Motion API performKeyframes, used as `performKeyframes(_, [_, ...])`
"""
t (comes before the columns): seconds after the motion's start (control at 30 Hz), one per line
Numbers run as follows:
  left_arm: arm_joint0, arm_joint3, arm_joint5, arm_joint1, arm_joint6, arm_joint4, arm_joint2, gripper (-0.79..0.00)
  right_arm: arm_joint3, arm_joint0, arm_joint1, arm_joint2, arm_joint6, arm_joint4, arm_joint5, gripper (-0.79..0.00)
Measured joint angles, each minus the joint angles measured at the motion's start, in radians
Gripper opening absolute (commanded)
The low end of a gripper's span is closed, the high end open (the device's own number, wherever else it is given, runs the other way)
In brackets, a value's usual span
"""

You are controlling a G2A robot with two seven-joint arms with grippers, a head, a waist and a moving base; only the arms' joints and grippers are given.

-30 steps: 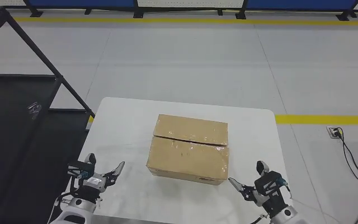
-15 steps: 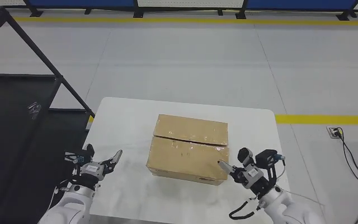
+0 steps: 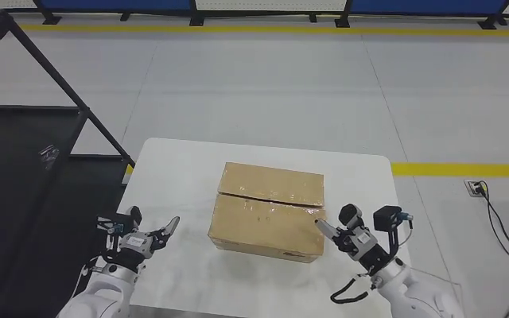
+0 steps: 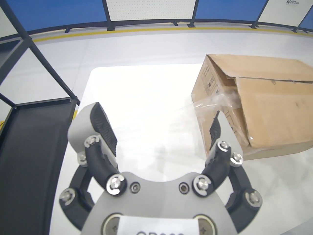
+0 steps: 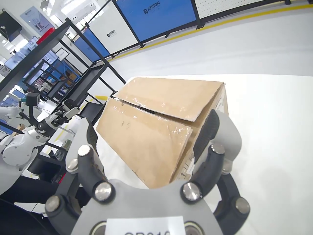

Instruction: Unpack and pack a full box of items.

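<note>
- right gripper (image 3: 334, 229) moved in beside box's (image 3: 270, 208) near right corner, jaws spread, empty
- left gripper (image 3: 151, 229) barely shifted, bench's (image 3: 183, 167) near left corner, spread, empty

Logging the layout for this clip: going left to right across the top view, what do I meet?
Black rack → left claw → cardboard box → right claw → floor socket.
</note>
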Motion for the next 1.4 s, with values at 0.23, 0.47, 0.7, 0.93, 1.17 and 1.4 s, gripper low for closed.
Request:
performKeyframes(0.23, [-0.06,0.04,-0.004,-0.002,-0.055,-0.093,-0.012,0.0,0.147,0.088,0.012,0.037,0.264,0.371,-0.162,0.0])
performKeyframes(0.47, [-0.069,0.061,-0.015,-0.002,-0.083,-0.161,-0.031,0.0,0.286,0.168,0.026,0.074,0.432,0.582,-0.216,0.0])
performKeyframes(0.7, [-0.065,0.065,-0.033,-0.001,-0.092,-0.169,-0.032,0.0,0.388,0.252,0.025,0.022,0.462,0.623,-0.185,0.0])
performKeyframes(0.93, [-0.06,0.063,-0.041,0.0,-0.092,-0.162,-0.03,0.0,0.454,0.307,0.024,-0.017,0.487,0.68,-0.195,0.0])
performKeyframes(1.17, [-0.056,0.051,-0.034,-0.001,-0.087,-0.148,-0.019,0.0,0.487,0.324,0.026,-0.03,0.551,0.803,-0.233,0.0])
performKeyframes(1.4, [-0.048,0.047,-0.023,-0.002,-0.071,-0.148,-0.011,0.0,0.51,0.321,0.032,-0.032,0.691,0.98,-0.299,0.0])
